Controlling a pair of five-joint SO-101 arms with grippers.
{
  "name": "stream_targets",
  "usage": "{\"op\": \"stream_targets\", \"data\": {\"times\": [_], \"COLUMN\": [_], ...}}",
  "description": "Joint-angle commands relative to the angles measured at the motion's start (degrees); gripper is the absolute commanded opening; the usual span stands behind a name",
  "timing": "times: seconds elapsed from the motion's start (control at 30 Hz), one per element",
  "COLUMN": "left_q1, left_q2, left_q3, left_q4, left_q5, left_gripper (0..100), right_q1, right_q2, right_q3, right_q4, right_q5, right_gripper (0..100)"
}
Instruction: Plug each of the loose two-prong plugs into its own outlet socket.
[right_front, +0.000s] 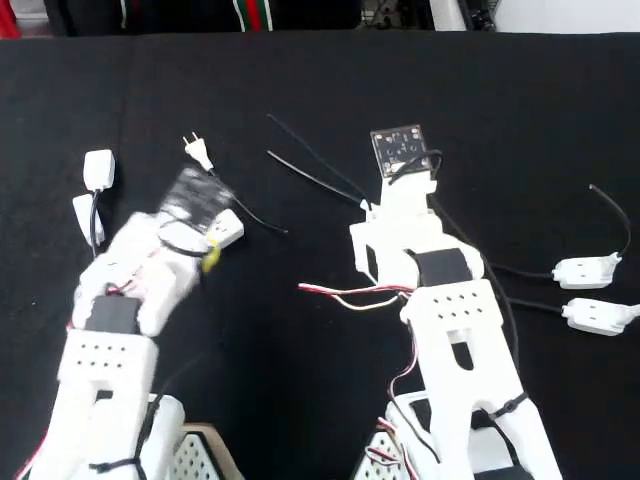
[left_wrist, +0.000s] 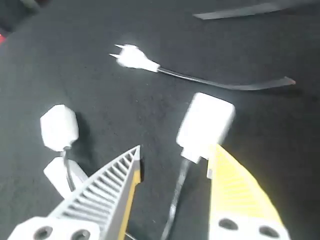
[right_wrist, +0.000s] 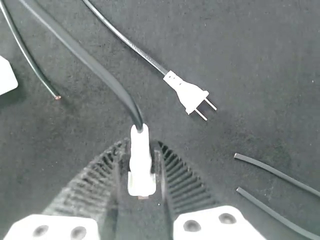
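Black cloth covers the desk (right_front: 320, 80), where two arms work among plugs and sockets.

The right gripper (right_wrist: 141, 150) has its fingers pinched narrow on a white plug (right_wrist: 139, 175). The plug's black cord (right_wrist: 90, 60) runs off away from the wrist, so the prongs seem to point back toward the palm. A second loose plug (right_wrist: 190, 95) lies on the cloth nearby. The left gripper (left_wrist: 175, 152) has its fingers partly open and empty, short of an outlet socket (left_wrist: 205, 122), which sits close to the yellow finger (left_wrist: 235, 190). To do this well, I judge the left should close squarely on the socket's body and brace it flat, keeping the slotted face clear. The right would need the prongs turned outward before it pushes straight in, with cord slack kept from dragging.
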Motion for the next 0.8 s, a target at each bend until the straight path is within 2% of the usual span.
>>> {"op": "stream_targets", "data": {"times": [0.0, 0.07, 0.17, 0.23, 0.3, 0.4, 0.57, 0.77], "left_q1": [-2.5, -2.5, -2.8, -2.8, -2.3, -2.3, -1.7, 0.2], "left_q2": [3.0, 9.7, 24.6, 35.4, 45.2, 53.5, 54.8, 47.6], "left_q3": [2.4, 0.9, -6.3, -13.0, -19.6, -28.0, -29.7, -30.4], "left_q4": [-12.8, -17.0, -18.9, -18.1, -14.0, -9.5, -8.8, 1.1], "left_q5": [1.0, 1.0, 1.0, 1.1, 1.0, 1.1, 0.3, -3.3], "left_gripper": [22, 22, 22, 22, 23, 23, 24, 24], "right_q1": [0.2, 0.2, 0.2, 0.2, 0.2, 0.2, 0.2, 0.2], "right_q2": [-1.7, -1.7, -1.7, -1.7, -1.7, -1.7, -1.8, -1.9], "right_q3": [-0.3, -0.3, -0.3, -0.3, -0.3, -0.3, -0.3, -0.3], "right_q4": [-0.2, -0.2, -0.2, -0.2, -0.2, -0.2, -0.2, -0.2], "right_q5": [-0.4, -0.4, -0.4, -0.4, -0.4, -0.3, -0.1, 0.1], "right_gripper": [1.2, 1.2, 1.2, 1.2, 1.2, 1.2, 1.2, 1.2]}}
